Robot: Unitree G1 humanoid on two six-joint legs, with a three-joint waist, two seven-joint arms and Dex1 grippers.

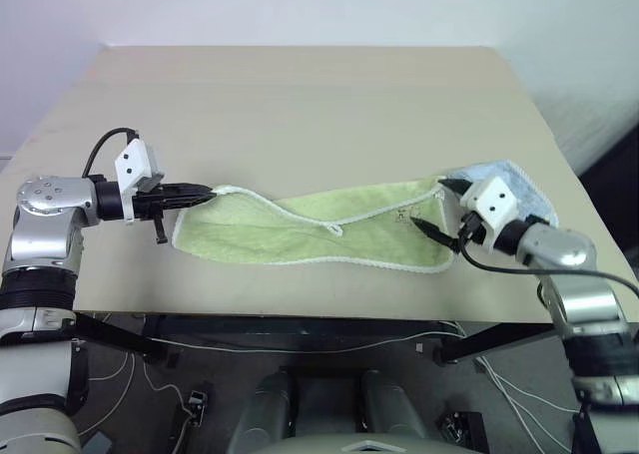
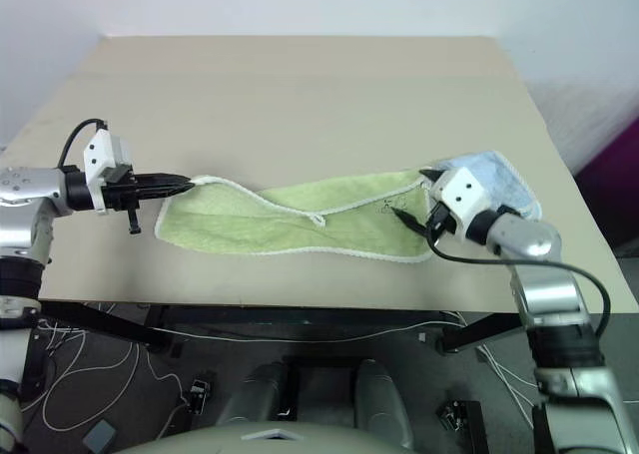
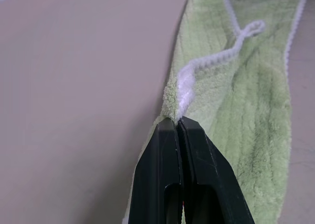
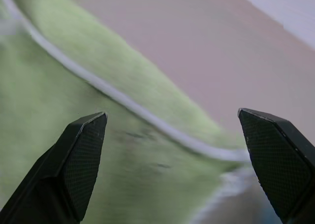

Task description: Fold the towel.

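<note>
Nearest my head camera, the table [image 1: 300, 95] edge is running across the view, and the towel [image 1: 300, 229] is lying along it in a long, loosely folded strip. I'm pinching the towel's white-edged left corner with my left gripper [image 1: 205, 193], fingers clenched on the cloth and lifting it slightly off the surface. My right gripper [image 1: 431, 207] is hovering at the towel's right end, fingers spread wide and grasping nothing. Behind it, a light blue towel [image 1: 514, 180] is sitting beside the right end.
</note>
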